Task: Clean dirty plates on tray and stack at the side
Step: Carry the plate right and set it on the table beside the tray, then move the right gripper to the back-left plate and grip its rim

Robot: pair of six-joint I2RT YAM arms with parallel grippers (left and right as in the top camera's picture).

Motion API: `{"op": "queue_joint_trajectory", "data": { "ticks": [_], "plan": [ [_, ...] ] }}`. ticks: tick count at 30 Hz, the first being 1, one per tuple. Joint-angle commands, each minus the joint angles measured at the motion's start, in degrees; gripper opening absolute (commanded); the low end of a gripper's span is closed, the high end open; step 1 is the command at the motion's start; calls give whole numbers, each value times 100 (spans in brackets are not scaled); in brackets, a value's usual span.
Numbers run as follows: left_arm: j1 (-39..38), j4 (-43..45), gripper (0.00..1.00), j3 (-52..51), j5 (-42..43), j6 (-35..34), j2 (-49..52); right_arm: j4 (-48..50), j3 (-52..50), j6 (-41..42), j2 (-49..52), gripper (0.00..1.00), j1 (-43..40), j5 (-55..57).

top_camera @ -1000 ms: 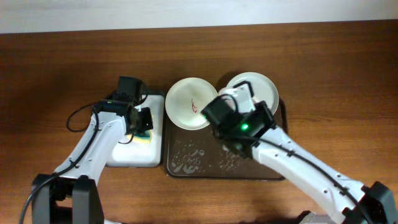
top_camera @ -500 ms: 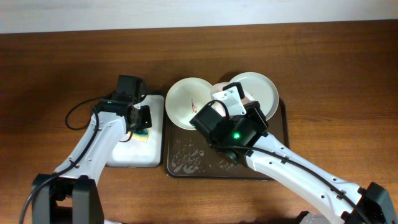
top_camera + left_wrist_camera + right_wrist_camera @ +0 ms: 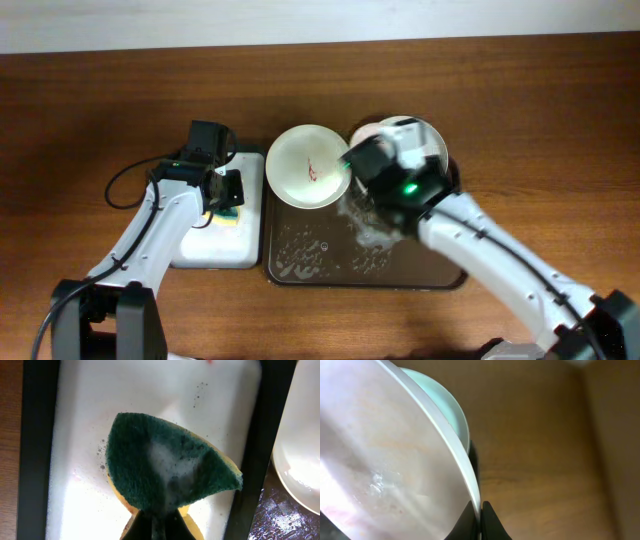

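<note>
My right gripper (image 3: pixel 480 510) is shut on the rim of a white plate (image 3: pixel 385 475), which stands tilted on edge. Just behind it is the pale mint plate (image 3: pixel 447 402). From overhead, the held plate (image 3: pixel 364 132) peeks out beside my right wrist, in front of the mint plate (image 3: pixel 428 142) at the far right of the dark brown tray (image 3: pixel 300 258). Another white plate (image 3: pixel 305 165) with a red smear lies at the tray's far left. My left gripper (image 3: pixel 157 527) is shut on a green and yellow sponge (image 3: pixel 165 465).
A small black-rimmed tray (image 3: pixel 215 250) with a white inside sits left of the brown tray, with the sponge held over it. Soapy water glistens on the brown tray's base. The wooden table (image 3: pixel 90 120) extends all around, and a black cable (image 3: pixel 125 185) trails off the left arm.
My right arm swung left over the tray, then back right and farther from me, carrying the white plate with it. The left arm and sponge have not moved.
</note>
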Motion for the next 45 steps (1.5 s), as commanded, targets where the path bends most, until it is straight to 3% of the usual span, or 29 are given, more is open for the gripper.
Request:
{"op": "queue_joint_trajectory", "data": {
  "ticks": [1, 6, 10, 14, 19, 22, 24, 25, 28, 33, 38, 45],
  "plan": [
    [9, 9, 0, 31, -63, 109, -149, 79, 136, 286, -146, 4, -1220, -1665],
    [9, 9, 0, 31, -63, 109, -149, 109, 136, 282, -133, 4, -3370, -3491],
    [9, 9, 0, 31, -63, 109, -149, 83, 133, 216, -44, 4, -4758, -4135],
    [9, 9, 0, 31, -63, 109, -149, 42, 101, 168, 245, 4, -5668, -4177],
    [9, 4, 0, 31, -59, 107, -149, 111, 96, 68, 667, 4, -6089, -4293],
    [9, -7, 0, 31, -63, 109, -149, 155, 96, 68, 778, 4, -6120, -4310],
    [-11, 9, 0, 31, -63, 109, -149, 214, 96, 66, 796, 11, -6098, -4511],
    [-33, 9, 0, 31, -61, 109, -149, 229, 96, 66, 796, 22, -6100, -4673],
    [-68, 11, 0, 31, -63, 107, -149, 291, 98, -326, 793, 43, -6087, -5521],
    [-68, 15, 0, 31, -63, 107, -149, 376, 105, -1641, 793, 47, -5536, -7204],
    [-68, 13, 0, 31, -61, 107, -149, 463, 109, -2347, 793, 50, -4336, -7278],
    [-68, 13, 0, 31, -61, 81, -149, 1172, 109, -2465, 844, 56, -2686, -6843]
  ]
}}
